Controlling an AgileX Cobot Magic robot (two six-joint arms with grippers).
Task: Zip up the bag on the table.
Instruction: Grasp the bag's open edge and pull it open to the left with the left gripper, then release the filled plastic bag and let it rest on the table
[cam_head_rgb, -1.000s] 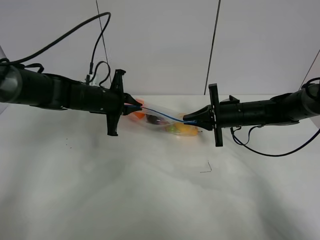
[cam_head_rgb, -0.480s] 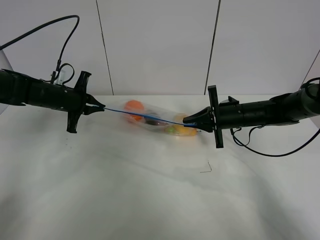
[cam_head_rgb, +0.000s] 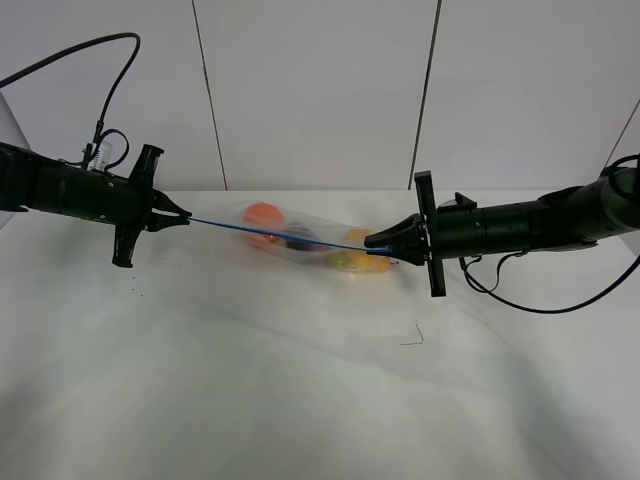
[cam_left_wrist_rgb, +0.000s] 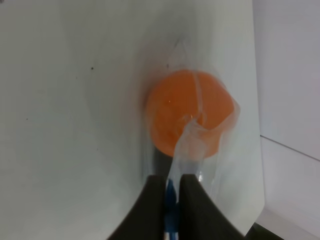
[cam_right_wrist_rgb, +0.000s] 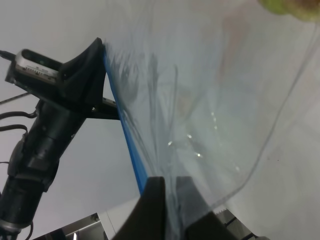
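Observation:
The clear bag (cam_head_rgb: 305, 243) rests on the white table (cam_head_rgb: 300, 400), with orange and yellow-green fruit showing through it. Its blue zip strip (cam_head_rgb: 270, 232) is pulled taut between both grippers. My left gripper (cam_head_rgb: 184, 218) is shut on the strip's left end, and my right gripper (cam_head_rgb: 371, 243) is shut on the right end. In the left wrist view the fingers (cam_left_wrist_rgb: 150, 210) pinch the blue strip (cam_left_wrist_rgb: 171, 207), with an orange fruit (cam_left_wrist_rgb: 187, 112) beyond them. The right wrist view looks along the blue strip (cam_right_wrist_rgb: 125, 135) and the crinkled plastic (cam_right_wrist_rgb: 200, 115) to the left arm (cam_right_wrist_rgb: 55, 120).
A small dark bent wire or mark (cam_head_rgb: 413, 336) lies on the table in front of the right arm. Cables loop behind the left arm (cam_head_rgb: 100, 50) and under the right arm (cam_head_rgb: 530, 300). A panelled white wall (cam_head_rgb: 320, 90) stands close behind.
My left gripper has slid left along the blue strip, from beside the orange fruit out to the strip's far end. The strip is now stretched long. The right gripper has stayed put.

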